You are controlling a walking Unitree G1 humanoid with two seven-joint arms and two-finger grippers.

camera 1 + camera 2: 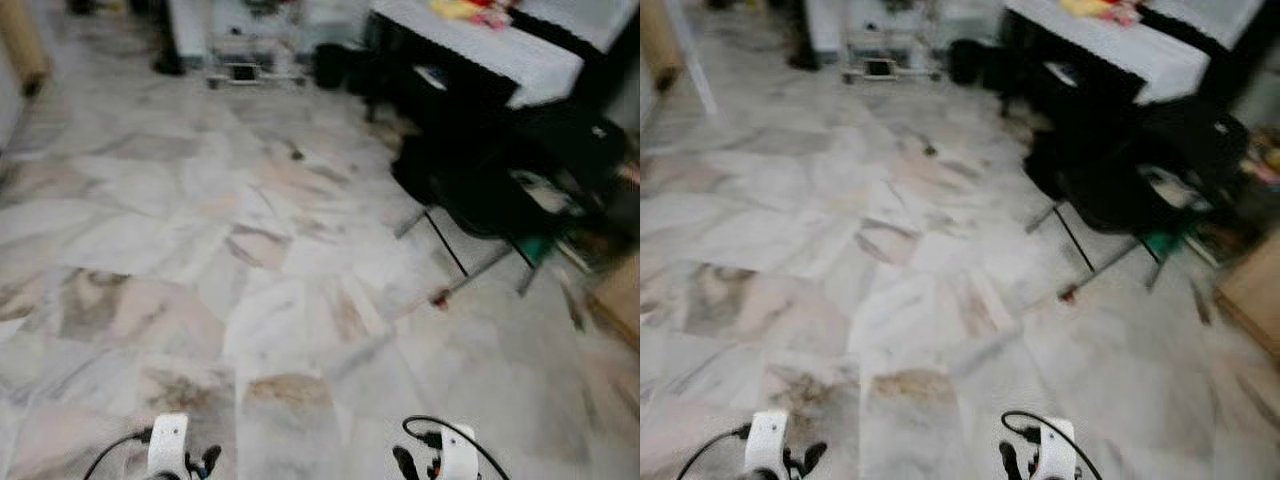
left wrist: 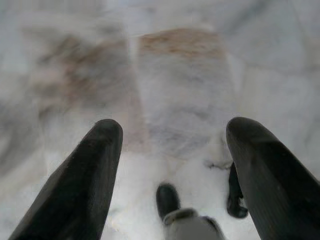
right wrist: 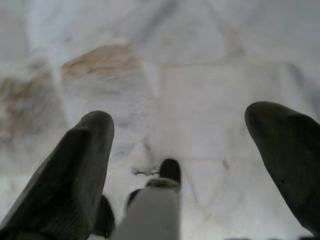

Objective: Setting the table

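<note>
still far from the table, nothing in hand

nearest, the left gripper and right gripper hang low over the marble floor, fingers spread wide and empty. further off stands a black folding chair. beyond it, the cloth-covered table. setting it looks barely begun.

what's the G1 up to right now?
Not handling anything. It stands on a marble-tile floor, the head views blurred. The left gripper and right gripper hang low over the tiles, both open and empty. The table with a white cloth and some colourful items lies ahead to its right, with a dark chair beside it. Table setting not yet begun.
</note>
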